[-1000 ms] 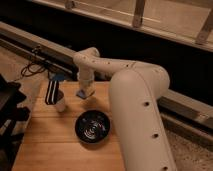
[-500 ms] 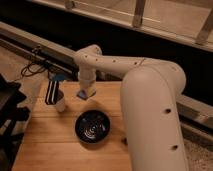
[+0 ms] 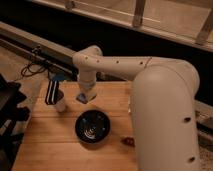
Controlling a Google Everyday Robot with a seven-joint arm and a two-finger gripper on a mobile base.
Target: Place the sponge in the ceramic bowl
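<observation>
Carrying the sponge [image 3: 82,97] clamped in my gripper [image 3: 84,96] at frame centre, just up-frame of the bowl [image 3: 93,126]; next move: centre over the bowl, then release.

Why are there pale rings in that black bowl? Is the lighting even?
Camera view: the rings are glare on the glossy round black ceramic bowl; lighting is uneven, the wooden table warm, the background dark, the white arm brightest; the gripper, above the table just behind the bowl with the small blue sponge at its tip, is dimmer.
</observation>
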